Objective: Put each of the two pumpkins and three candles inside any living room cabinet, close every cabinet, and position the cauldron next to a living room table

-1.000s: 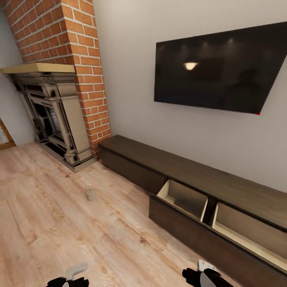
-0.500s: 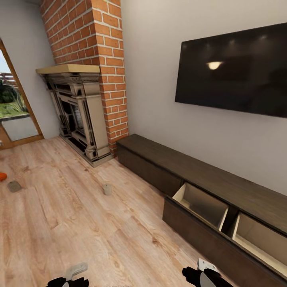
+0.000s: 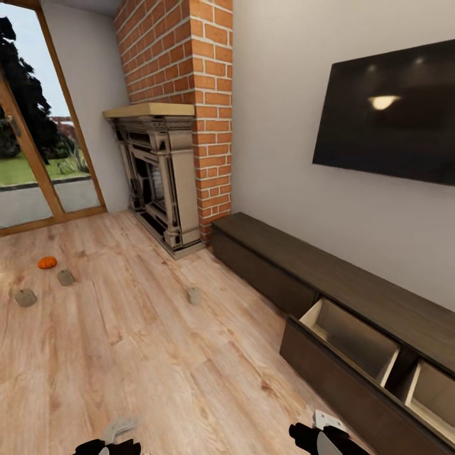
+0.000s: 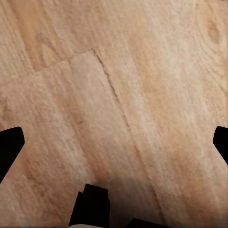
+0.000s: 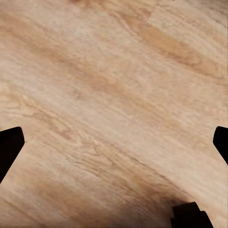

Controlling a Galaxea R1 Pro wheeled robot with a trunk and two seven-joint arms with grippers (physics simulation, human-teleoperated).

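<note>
View: swung leftward since a second ago; glass door (image 3: 38, 145) and more floor (image 3: 126, 354) now in sight. Camera turn, not things moving.
Meaning: robot likely scanning for remaining items to collect.
Pumpkins: one (image 3: 47, 262), far ahead-left of left gripper (image 3: 107, 446).
Candles: three; one (image 3: 193, 295) ahead between both grippers, two (image 3: 65, 277) (image 3: 25, 297) near the pumpkin.
Cabinet (image 3: 328, 303): ahead-right of right gripper (image 3: 319, 439); two drawers open, empty where visible.
Grippers: both spread wide, empty, over bare floor.
Cauldron, table: unseen.
</note>
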